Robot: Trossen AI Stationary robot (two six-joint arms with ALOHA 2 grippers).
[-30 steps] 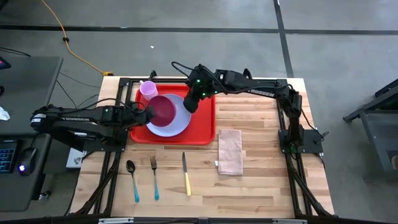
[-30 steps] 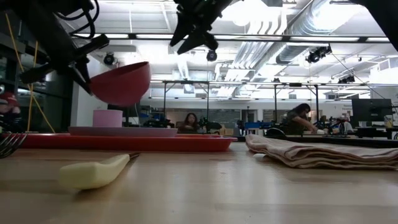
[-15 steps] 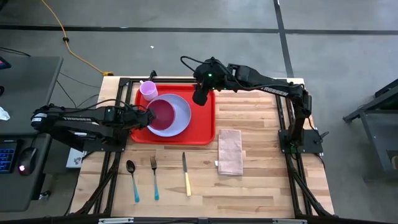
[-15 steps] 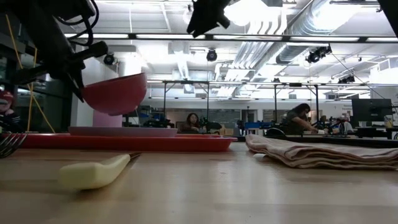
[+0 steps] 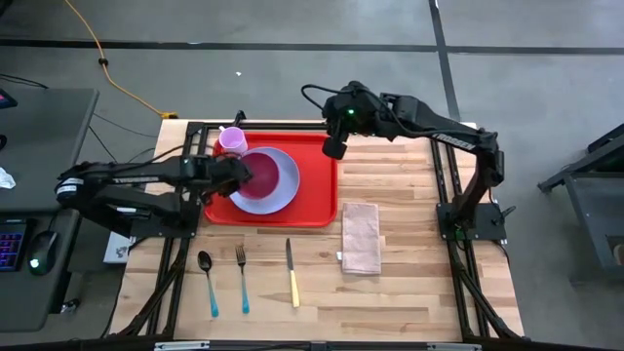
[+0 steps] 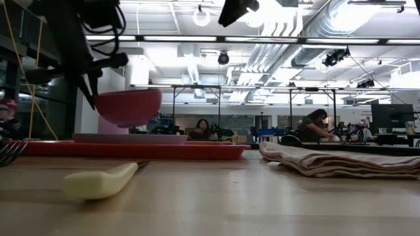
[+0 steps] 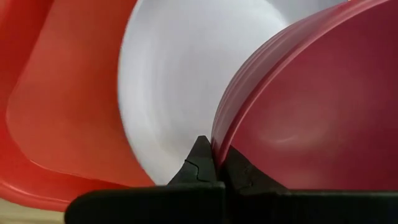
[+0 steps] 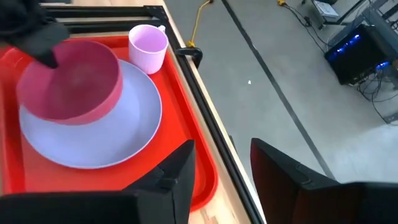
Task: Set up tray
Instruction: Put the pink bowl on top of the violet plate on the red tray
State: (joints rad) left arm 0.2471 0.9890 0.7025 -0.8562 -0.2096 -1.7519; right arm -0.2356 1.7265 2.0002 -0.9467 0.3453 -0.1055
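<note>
A magenta bowl hangs just above the round lavender plate, which lies flat on the red tray. My left gripper is at the bowl's left side and shut on it. In the low view the bowl sits level, with a thin gap above the plate. A pink cup stands upright in the tray's far left corner. My right gripper is open and high over the tray's far right corner. It touches nothing. My left gripper pinches the bowl's rim on its left side, with one finger outside the wall and the other inside. It comes from the table's left, slanting down. The bowl is lifted clear, level and open side up, just over the plate.
A spoon, a fork and a yellow-handled knife lie in a row on the wood nearer than the tray. A folded beige napkin lies to their right. Black frame rails border the table's left, far and right sides.
My left gripper has lowered the bowl toward the plate. The bowl has gone from tilted to level. My right gripper has risen and moved off the plate toward the table's right and far edges.
</note>
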